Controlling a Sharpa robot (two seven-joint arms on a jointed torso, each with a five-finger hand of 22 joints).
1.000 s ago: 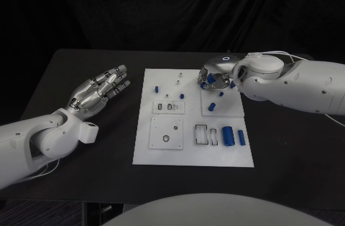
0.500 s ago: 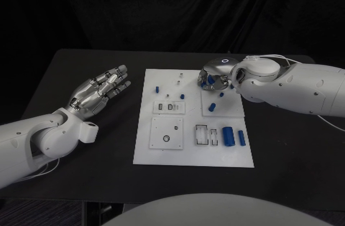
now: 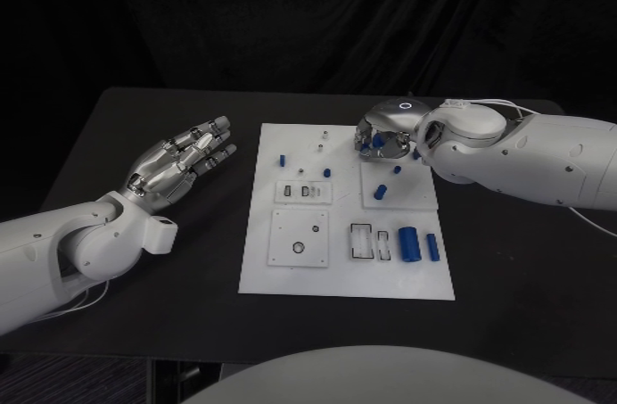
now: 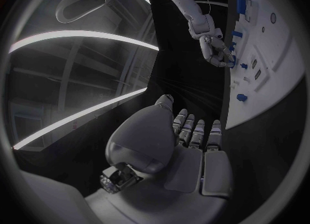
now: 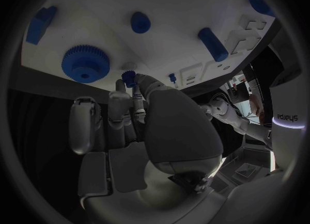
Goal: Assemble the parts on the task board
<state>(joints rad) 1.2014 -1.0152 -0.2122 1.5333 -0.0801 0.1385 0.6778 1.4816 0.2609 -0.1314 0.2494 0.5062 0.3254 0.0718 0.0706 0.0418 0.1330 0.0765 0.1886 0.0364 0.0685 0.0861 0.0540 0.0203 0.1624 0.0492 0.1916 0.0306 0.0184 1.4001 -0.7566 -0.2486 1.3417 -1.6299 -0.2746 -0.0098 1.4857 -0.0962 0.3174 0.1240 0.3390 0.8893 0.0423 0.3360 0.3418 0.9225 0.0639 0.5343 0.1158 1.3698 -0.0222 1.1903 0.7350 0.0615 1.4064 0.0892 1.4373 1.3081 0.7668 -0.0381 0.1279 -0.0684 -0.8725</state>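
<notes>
A: Blue shows between the right hand [image 5: 139, 131]'s fingertips [image 5: 132, 87]: a small part [image 5: 127, 76], pinched, hovering at the task board [image 3: 345, 275]'s far edge.
B: Any change?
A: The hand has barely shifted. The gear [image 5: 84, 63] lies close. The left hand [image 3: 180, 163] stays spread, holding nothing; insertion is probably next.

We looked down from the head onto the task board [image 3: 345, 279], our wrist cameras sat close behind each hand, all sharing that board.

A black table [image 3: 154, 288] carries the white task board [image 3: 337, 284].
</notes>
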